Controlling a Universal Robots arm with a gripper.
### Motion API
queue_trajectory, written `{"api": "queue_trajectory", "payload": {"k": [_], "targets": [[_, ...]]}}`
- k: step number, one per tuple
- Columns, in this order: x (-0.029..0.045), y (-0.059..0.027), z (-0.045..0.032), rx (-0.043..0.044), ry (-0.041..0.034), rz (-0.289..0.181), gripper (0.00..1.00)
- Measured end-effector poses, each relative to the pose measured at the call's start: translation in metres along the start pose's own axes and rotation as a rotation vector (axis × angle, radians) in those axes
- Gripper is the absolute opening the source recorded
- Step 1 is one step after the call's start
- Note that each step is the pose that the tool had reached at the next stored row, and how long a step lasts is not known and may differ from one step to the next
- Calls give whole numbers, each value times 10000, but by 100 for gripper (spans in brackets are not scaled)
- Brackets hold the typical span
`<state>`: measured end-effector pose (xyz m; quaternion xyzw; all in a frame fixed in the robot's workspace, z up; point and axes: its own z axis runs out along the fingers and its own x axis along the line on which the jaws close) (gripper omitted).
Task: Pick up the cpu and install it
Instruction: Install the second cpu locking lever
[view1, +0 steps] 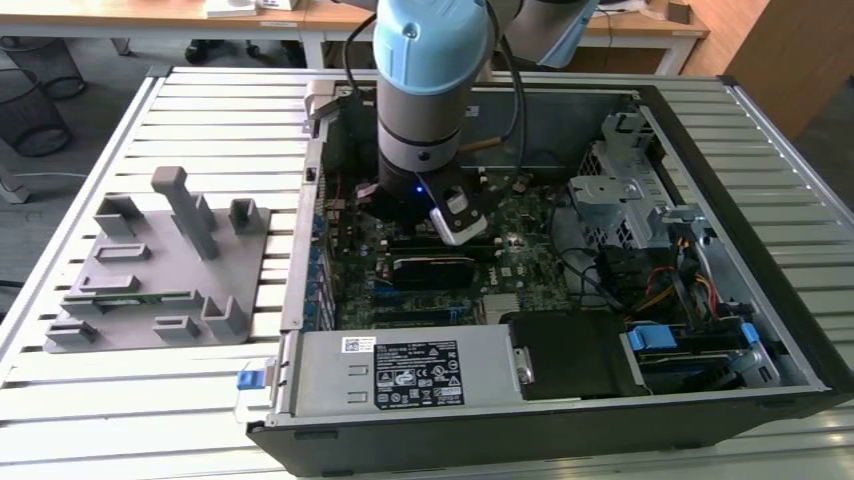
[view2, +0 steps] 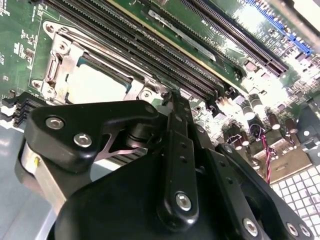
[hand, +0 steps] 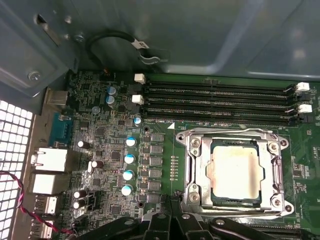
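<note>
the robot arm reaches down into an open computer case (view1: 747, 300) that lies on a slatted table (view1: 134, 400). its gripper (view1: 400, 210) hangs just above the green board (hand: 100, 150) inside. in the second wrist view the black fingers (view2: 176, 150) look pressed together, with nothing between them. the cpu (hand: 235, 172) sits flat in its socket, inside the shiny metal frame (hand: 192, 170), just past the fingertips in both wrist views (view2: 95, 85). the fingers do not touch it. long black memory slots (hand: 215, 102) lie beyond the cpu, farther from the fingers. a grey plastic tray (view1: 154, 270) rests on the table, well apart from the gripper, outside the case.
</note>
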<state>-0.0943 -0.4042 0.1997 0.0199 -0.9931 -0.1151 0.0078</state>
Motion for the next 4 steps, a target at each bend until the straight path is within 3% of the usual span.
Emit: {"api": "queue_trajectory", "payload": {"k": [4], "targets": [[0, 6, -18, -1, -1, -1, 11]]}}
